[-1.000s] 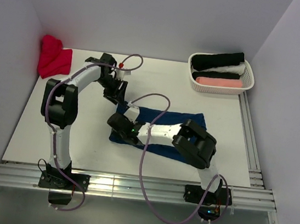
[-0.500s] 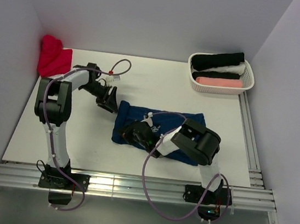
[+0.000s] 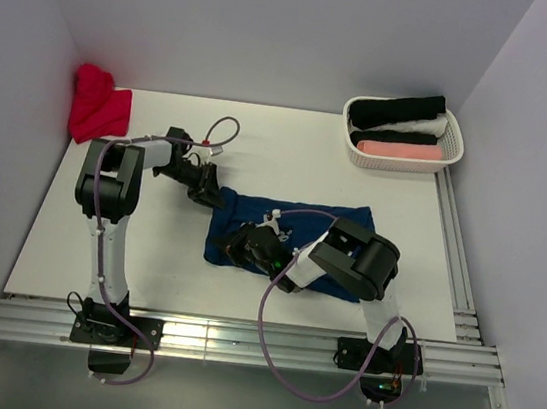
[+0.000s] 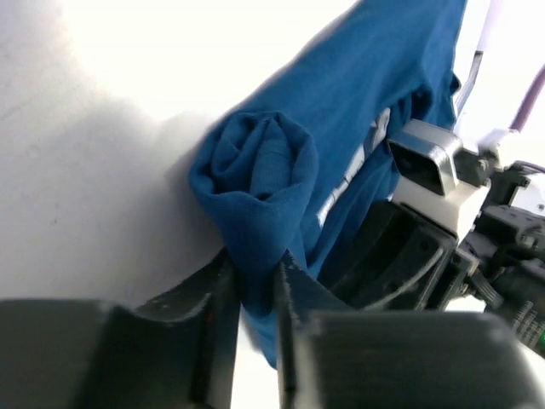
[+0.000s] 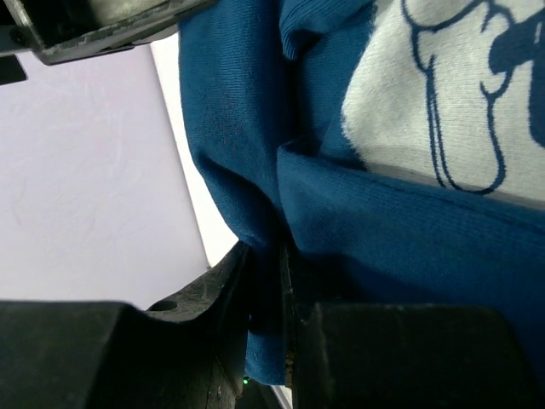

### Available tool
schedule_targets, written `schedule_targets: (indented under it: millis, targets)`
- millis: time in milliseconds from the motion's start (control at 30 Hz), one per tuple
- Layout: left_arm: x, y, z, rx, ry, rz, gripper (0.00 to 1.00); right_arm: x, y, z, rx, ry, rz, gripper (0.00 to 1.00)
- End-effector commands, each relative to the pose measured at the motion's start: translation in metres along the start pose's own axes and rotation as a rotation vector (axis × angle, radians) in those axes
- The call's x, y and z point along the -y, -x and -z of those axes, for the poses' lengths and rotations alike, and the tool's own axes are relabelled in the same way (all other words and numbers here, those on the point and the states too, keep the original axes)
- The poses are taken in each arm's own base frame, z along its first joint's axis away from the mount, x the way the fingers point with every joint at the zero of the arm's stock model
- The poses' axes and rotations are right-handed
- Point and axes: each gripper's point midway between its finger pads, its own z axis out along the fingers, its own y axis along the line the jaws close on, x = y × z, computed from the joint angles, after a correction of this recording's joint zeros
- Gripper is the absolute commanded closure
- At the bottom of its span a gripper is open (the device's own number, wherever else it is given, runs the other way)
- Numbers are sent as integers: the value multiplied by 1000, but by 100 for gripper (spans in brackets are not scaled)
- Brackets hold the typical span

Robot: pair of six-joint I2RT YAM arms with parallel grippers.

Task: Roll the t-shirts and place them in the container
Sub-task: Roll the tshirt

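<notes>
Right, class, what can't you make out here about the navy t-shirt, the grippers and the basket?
- Top view: right gripper fingertips, hidden under its own wrist.
- Top view: navy t-shirt near edge, covered by the right arm.
- Right wrist view: chest print, cut off by the frame edge.
- Top view: white roll in the basket, mostly buried between other rolls.
</notes>
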Motion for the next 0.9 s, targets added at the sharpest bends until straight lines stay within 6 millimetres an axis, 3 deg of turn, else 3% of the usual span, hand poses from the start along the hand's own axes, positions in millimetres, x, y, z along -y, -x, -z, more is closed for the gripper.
schedule_targets:
  millis: [0,33,67,100,133,167,200,233,267,300,333,400,433,467,500,533,600,633,867]
  targets:
    - [6,17,3,50,70,-37,82,14,-2,2,-8,-79,45,81]
    - [1,17,5,52,118,-41,91,5,2,1,17,-79,79,78]
    - [0,18,6,53,148,-47,95,17,1,3,19,-150,113,73]
    - [1,20,8,58,188,-61,98,18,2,4,27,-178,143,62]
    - [-6,19,9,58,254,-66,100,1,7,1,61,-172,188,57]
    - [-6,18,10,54,273,-78,100,17,7,7,64,-263,226,49]
    - [-4,18,10,53,300,-93,100,17,9,8,81,-293,256,46]
    - [-10,16,11,50,355,-92,100,0,15,7,118,-289,293,44]
    - [-10,16,12,45,371,-100,100,12,17,14,125,-364,330,42]
    - [-11,16,11,42,393,-113,100,9,15,17,131,-381,355,39]
    - [-12,16,13,43,415,-117,100,-6,15,17,143,-378,377,38]
    - [-16,16,15,40,468,-127,100,0,25,27,187,-472,435,37]
    - [-17,15,16,38,481,-132,100,-17,23,25,202,-463,458,37]
    - [-20,13,18,31,505,-132,100,-10,29,33,223,-533,501,37]
    - [-20,12,17,25,518,-133,100,-13,31,35,237,-556,525,37]
    - [-22,11,18,20,530,-131,100,-30,29,31,244,-550,545,37]
    - [-24,9,19,8,551,-132,100,-30,34,37,262,-617,601,37]
    - [-25,9,19,6,556,-137,100,-41,32,31,267,-613,619,37]
    - [-23,3,23,-3,589,-148,100,-46,35,9,267,-678,711,36]
